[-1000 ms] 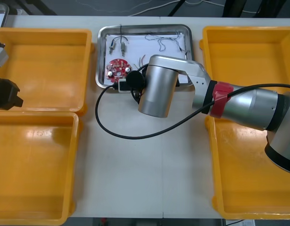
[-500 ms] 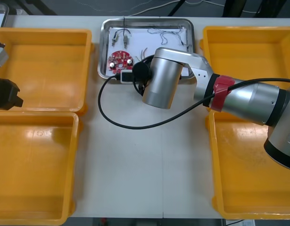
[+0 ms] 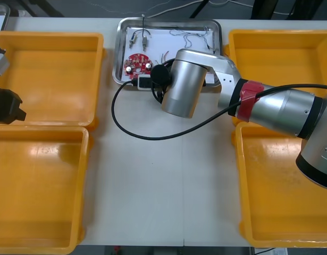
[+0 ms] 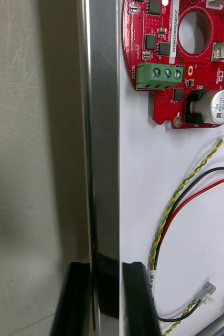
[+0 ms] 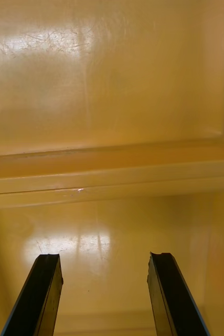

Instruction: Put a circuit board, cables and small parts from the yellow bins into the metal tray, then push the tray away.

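The right pincer (image 4: 107, 299) is opening around the near rim of the tray (image 4: 104, 131). One black finger stands outside over the bench (image 4: 33, 157), the other stands inside on the white floor, and the shiny rim stands loose between them. Just past the inner finger lie the cables (image 4: 188, 194): a twisted yellow-green pair beside a black and a red strand. Beyond them is the round red board (image 4: 169, 63), close against the same rim, with a green terminal block and a silver can on it. Seen from above, the right arm reaches across the bench, and its wrist covers the fingers at the tray's near edge. The tray sits at the bench's far edge between the two far bins (image 3: 46, 35). Small metal parts (image 3: 139, 37) lie in the tray well beyond the pincer, towards its far left corner. A black lead (image 3: 126, 125) loops from the wrist over the bench on the pincer's near side. The left pincer (image 5: 106, 294) waits at the bench's left side with its fingers apart and nothing between them. It hangs over the wall where the two left bins meet.
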### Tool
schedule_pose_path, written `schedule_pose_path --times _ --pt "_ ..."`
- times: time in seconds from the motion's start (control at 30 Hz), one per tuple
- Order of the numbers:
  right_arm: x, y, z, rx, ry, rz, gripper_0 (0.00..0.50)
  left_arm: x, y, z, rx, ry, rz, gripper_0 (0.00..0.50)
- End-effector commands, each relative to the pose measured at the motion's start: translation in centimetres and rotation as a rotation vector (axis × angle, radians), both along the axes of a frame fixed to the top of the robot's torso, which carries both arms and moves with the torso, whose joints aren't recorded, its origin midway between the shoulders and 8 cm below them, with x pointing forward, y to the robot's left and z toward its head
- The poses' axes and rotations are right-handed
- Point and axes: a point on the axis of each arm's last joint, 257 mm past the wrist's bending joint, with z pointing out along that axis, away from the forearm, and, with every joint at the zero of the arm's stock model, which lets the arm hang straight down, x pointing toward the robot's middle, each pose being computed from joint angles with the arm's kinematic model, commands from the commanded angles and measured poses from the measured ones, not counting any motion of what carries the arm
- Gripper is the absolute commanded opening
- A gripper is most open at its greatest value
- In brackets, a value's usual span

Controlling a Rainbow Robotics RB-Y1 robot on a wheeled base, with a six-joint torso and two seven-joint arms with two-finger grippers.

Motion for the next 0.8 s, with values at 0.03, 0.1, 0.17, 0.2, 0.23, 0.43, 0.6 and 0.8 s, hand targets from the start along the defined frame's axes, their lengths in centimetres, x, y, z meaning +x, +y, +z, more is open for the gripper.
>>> schedule_pose_path --times 0.03,0.1,0.17,0.2,0.23,0.43,0.6,0.8 --pt "0.4 2.8 3.5 0.049 -0.04 0.029 0.5 -0.6 1.6 1.3 -0.012 -0.027 0.109 0.481" --pt "0.2 3.0 3.5 0.045 -0.038 0.034 0.5 -0.6 1.6 1.3 -0.012 -0.027 0.109 0.481" --pt "0.0 3.1 3.7 0.038 -0.038 0.038 0.5 -0.6 1.6 1.3 -0.012 -0.027 0.109 0.481" --pt "-0.1 3.1 3.8 0.036 -0.036 0.035 0.5 -0.6 1.6 1.3 -0.012 -0.027 0.109 0.482" --pt "-0.4 3.2 4.0 0.029 -0.035 0.039 0.5 -0.6 1.6 1.3 -0.012 -0.027 0.109 0.481" --pt "-1.9 2.9 6.4 -0.034 -0.025 0.039 0.5 -0.6 1.6 1.3 -0.012 -0.027 0.109 0.483" --pt "-3.5 2.2 7.8 -0.092 0.001 0.04 0.5 -0.6 1.6 1.3 -0.012 -0.027 0.109 0.483" --pt "-6.7 0.4 7.0 -0.021 0.134 -0.076 0.5 -0.6 1.6 1.3 -0.012 -0.027 0.109 0.481"
